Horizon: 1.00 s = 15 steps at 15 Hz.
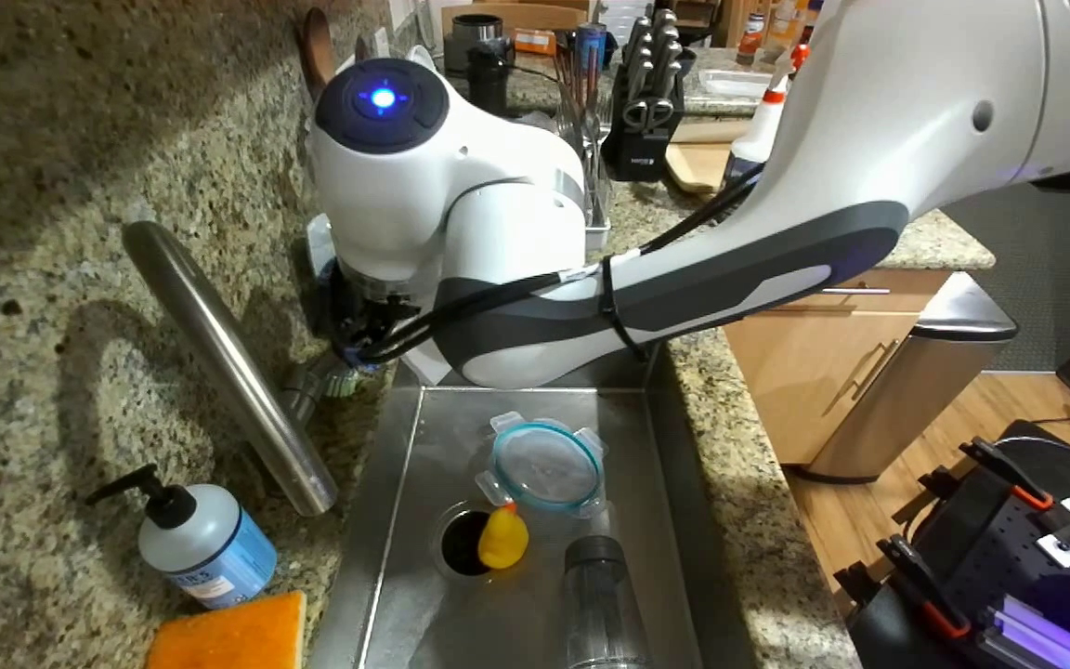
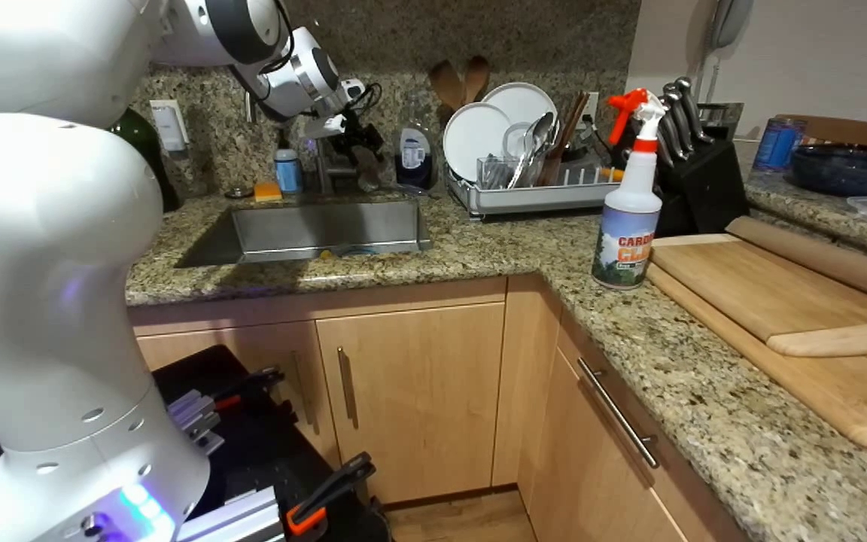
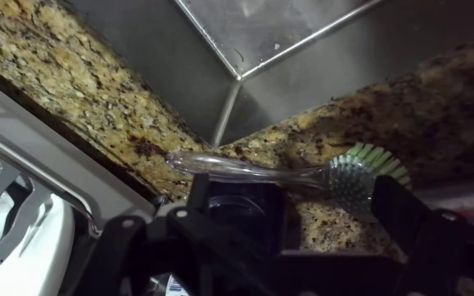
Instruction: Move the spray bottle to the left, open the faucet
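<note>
Pincer [image 3: 292,187] spread wide, beside the faucet [image 1: 236,372].
In the wrist view, the fingers [image 3: 399,209] stand well apart. Just ahead of the fingertips, a brush [image 3: 270,173] extends crosswise, its bristle end at the right-hand finger. A dark blue bottle [image 3: 253,197] shows between the fingers, nearer the left-hand one; contact cannot be determined. The sink [image 3: 323,78] is located past the brush, and the rack [image 3: 56,156] to the left of the pincer. In an exterior view, the soap [image 1: 205,544] and sponge [image 1: 233,636] are on the opposite side of the faucet from the pincer. In both exterior views, the spray bottle [image 2: 629,211] stands upright to the right of the pincer, well apart from it, on the counter [image 2: 704,361].
</note>
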Motion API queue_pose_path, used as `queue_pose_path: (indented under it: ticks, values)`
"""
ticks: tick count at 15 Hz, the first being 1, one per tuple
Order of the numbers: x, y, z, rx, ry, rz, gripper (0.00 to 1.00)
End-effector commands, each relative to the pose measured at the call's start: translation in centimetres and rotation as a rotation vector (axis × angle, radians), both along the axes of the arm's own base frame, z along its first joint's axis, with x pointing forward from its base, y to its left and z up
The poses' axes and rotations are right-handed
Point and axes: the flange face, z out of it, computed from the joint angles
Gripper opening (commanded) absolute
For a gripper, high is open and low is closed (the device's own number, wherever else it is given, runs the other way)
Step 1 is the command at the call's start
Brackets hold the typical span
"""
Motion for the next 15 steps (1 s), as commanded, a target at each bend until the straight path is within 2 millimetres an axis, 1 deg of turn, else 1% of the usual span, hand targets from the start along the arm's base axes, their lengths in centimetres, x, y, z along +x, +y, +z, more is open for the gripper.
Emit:
queue_pose_path:
  ticks: [1,5,8,11,12,15]
  values:
    - [0.0,0.0,0.0,0.000,0.000,0.000,1.00]
    - [-0.3,0.5,0.8,0.170,0.126,0.111,1.00]
    - [-0.1,0.3,1.5,0.257,0.232,0.146,1.00]
    - [0.8,-1.3,0.8,0.213,0.262,0.094,1.00]
    - [1.3,-2.0,0.3,0.142,0.232,0.087,1.00]
    - [2.3,-2.6,-1.4,0.056,0.166,0.138,1.00]
